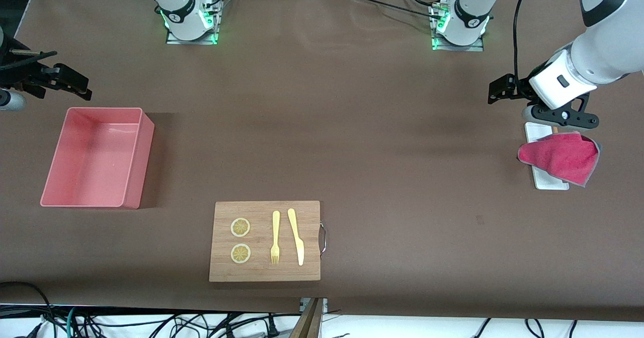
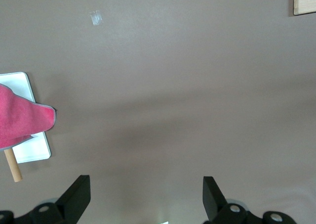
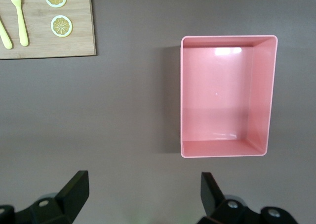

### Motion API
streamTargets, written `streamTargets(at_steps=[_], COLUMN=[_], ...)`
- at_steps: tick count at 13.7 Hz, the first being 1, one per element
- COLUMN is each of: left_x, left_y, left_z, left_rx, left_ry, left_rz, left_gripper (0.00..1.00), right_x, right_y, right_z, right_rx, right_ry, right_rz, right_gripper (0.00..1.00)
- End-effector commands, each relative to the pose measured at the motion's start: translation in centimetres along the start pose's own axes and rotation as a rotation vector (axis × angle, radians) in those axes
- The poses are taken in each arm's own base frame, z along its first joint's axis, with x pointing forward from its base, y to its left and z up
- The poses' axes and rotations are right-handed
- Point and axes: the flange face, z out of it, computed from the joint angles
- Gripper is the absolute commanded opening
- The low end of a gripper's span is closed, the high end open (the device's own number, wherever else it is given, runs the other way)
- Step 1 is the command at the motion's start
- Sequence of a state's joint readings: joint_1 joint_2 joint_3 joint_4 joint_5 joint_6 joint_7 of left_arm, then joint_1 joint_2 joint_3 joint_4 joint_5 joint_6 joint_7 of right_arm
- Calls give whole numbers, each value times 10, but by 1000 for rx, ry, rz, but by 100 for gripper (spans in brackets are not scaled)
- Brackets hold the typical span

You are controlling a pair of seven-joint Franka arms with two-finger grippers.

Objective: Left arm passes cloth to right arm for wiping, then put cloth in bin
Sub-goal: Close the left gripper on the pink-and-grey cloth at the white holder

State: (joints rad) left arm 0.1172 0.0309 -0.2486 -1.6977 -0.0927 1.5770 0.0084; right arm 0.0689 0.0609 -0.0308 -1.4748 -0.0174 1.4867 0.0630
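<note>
Jaws spread wide and empty on both grippers, left gripper [image 2: 143,199] over bare bench beside cloth [image 1: 561,158] draped on white tray [image 1: 549,182], right gripper [image 3: 140,197] beside empty pink bin [image 1: 95,158].

Front view: high camera facing both arm bases, takes in the whole surface [image 1: 322,127]. Left wrist view looks straight down from close up, over bare surface beside the cloth [image 2: 19,121] on its white tray [image 2: 34,150]; shares these with front view. Right wrist view also looks straight down, sharing the bin [image 3: 225,96] and cutting board [image 3: 59,41]
</note>
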Motion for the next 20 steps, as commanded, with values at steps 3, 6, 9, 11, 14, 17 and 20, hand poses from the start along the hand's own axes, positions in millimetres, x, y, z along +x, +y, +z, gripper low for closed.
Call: streamTargets(at_steps=[3,6,9,11,14,17,20], left_x=[3,4,16,17,11,11,13], left_y=[0,-2,-8,-9,-12,-16,-18], left_z=[-7,-13,-15,-14,-10,-9,-11], left_rx=[19,16,7,6,6,2,0], left_ry=[-5,11,16,14,-37,-44,-41], left_rz=[-3,-5,-6,-11,-20,-26,-18], left_gripper=[100,100,100,100,100,100,100], right_x=[3,3,3,4,4,4,4], right_y=[2,3,3,2,1,1,1], right_z=[-6,-6,-6,-5,-4,-4,-4], right_rx=[-7,-10,-10,-10,-9,-16,-15], right_ry=[11,11,11,8,7,7,7], right_rz=[-9,-8,-7,-7,-10,-9,-11], right_gripper=[100,100,100,100,100,100,100])
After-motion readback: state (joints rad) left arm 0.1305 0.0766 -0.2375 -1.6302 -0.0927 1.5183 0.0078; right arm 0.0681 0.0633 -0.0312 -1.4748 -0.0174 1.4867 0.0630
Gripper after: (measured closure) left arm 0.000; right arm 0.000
